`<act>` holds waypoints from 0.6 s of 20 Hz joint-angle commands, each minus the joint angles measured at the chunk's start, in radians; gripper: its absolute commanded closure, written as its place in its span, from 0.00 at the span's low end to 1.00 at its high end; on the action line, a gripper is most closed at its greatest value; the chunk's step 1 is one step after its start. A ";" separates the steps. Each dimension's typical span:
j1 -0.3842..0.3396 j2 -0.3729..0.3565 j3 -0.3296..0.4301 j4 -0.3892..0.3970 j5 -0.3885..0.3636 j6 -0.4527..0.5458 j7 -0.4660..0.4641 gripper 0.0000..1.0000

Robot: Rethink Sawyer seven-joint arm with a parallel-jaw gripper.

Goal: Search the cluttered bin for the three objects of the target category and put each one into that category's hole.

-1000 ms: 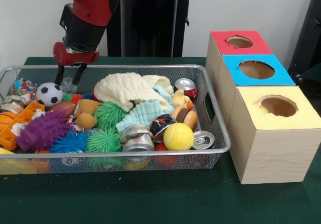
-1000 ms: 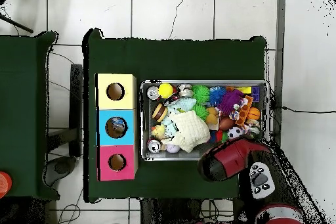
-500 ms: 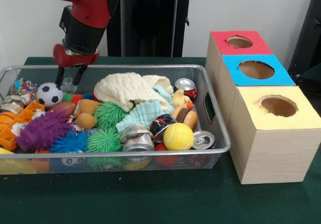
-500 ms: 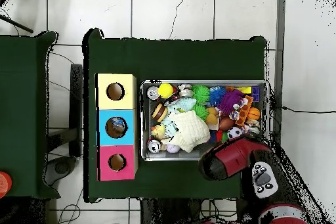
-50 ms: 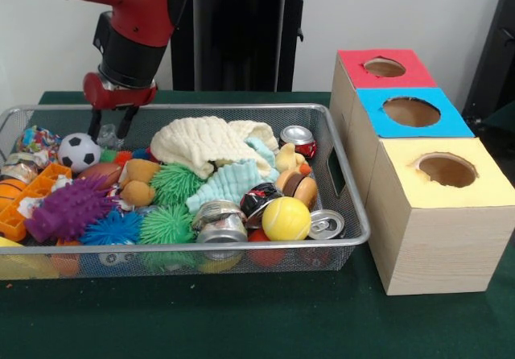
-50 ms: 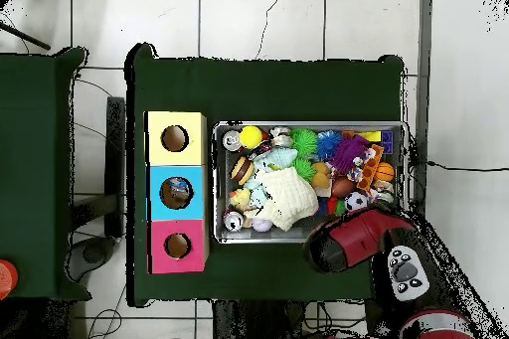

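One wire bin sits on your green tabletop, and everything below is placed against it as the front view shows it. At its left end you have an orange grid toy, a purple spiky toy and a blue spiky ball near the front rim. Just behind them, toward the back left corner, lies the soccer ball. Your gripper hangs over that back left corner, just right of the soccer ball, its jaws spread apart with a clear plastic item between them, tips below the rim. In the bin's middle you see two green spiky balls, one in front of the other, and a cream cloth heaped toward the back. Right of the middle, a crushed silver can and a yellow ball lie along the front rim. At the right end, a red can rests near the back and another can lies in the front right corner. Beyond the bin's right side stand three boxes in a row, each with a hole on top: the yellow box nearest, the blue box behind it, the red box farthest back.
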 commanded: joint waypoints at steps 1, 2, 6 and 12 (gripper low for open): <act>-0.025 0.013 0.073 -0.023 -0.026 0.087 -0.214 0.00; -0.025 0.013 0.073 -0.024 -0.027 0.089 -0.214 0.00; -0.023 0.016 0.072 -0.025 -0.031 0.088 -0.207 0.00; -0.018 0.018 0.066 -0.027 -0.033 0.088 -0.197 0.00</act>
